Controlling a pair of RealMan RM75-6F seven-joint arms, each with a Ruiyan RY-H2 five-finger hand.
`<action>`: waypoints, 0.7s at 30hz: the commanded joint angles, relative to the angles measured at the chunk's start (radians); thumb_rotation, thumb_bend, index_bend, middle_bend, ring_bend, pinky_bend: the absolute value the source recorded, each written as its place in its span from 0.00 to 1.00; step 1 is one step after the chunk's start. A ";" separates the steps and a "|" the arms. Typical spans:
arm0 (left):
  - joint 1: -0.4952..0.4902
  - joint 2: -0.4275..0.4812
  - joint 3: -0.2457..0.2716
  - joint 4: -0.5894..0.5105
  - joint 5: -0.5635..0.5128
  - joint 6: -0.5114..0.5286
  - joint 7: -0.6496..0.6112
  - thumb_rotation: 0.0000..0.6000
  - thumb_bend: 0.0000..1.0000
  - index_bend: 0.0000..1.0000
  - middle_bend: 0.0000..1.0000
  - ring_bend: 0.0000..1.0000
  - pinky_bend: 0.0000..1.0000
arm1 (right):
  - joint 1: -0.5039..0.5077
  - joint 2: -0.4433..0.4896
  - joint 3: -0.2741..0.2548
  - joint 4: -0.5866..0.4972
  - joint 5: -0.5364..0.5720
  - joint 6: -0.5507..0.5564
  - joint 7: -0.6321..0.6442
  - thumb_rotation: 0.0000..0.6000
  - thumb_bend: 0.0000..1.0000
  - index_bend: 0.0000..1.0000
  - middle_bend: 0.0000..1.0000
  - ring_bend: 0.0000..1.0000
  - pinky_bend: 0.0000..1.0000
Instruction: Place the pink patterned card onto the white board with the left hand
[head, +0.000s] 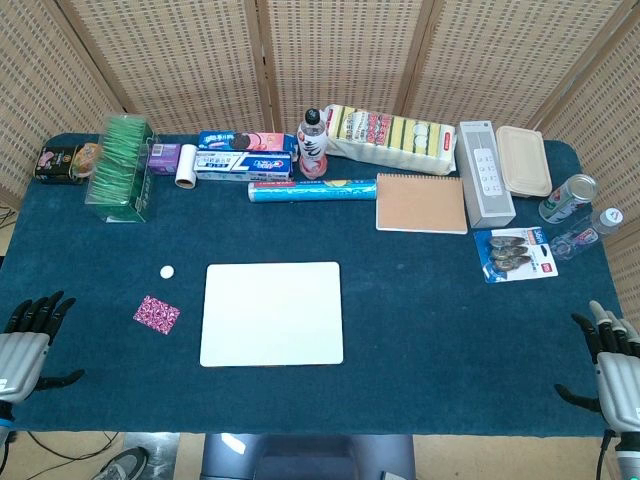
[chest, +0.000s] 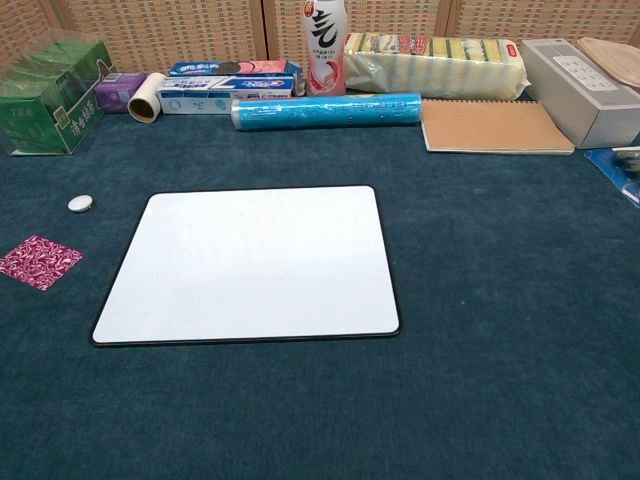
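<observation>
The pink patterned card (head: 156, 314) (chest: 38, 262) lies flat on the blue cloth, just left of the white board (head: 272, 313) (chest: 250, 263). The board lies flat in the middle of the table with nothing on it. My left hand (head: 28, 340) hovers over the table's front left corner, well to the left of the card, fingers apart and holding nothing. My right hand (head: 617, 365) hovers over the front right corner, also with fingers apart and nothing in it. Neither hand shows in the chest view.
A small white pebble-like object (head: 168, 271) (chest: 80, 203) lies behind the card. Along the back stand a green box (head: 122, 165), toothpaste boxes (head: 243, 165), a bottle (head: 313, 145), a blue roll (head: 312, 190), a notebook (head: 421, 203), sponges, cans and a clip pack (head: 514, 253).
</observation>
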 joint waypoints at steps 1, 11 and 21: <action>0.000 0.000 0.000 0.001 0.001 0.000 0.000 1.00 0.08 0.00 0.00 0.00 0.00 | 0.002 -0.002 -0.001 0.001 0.001 -0.004 -0.004 1.00 0.01 0.11 0.00 0.00 0.00; -0.022 -0.006 0.006 0.012 0.024 -0.031 -0.005 1.00 0.08 0.00 0.00 0.00 0.00 | -0.001 -0.005 0.001 -0.007 0.008 0.001 -0.016 1.00 0.01 0.11 0.00 0.00 0.00; -0.207 -0.045 -0.040 0.089 -0.019 -0.320 -0.109 1.00 0.12 0.01 0.00 0.00 0.00 | -0.007 0.010 0.006 -0.008 0.014 0.011 0.014 1.00 0.01 0.11 0.00 0.00 0.00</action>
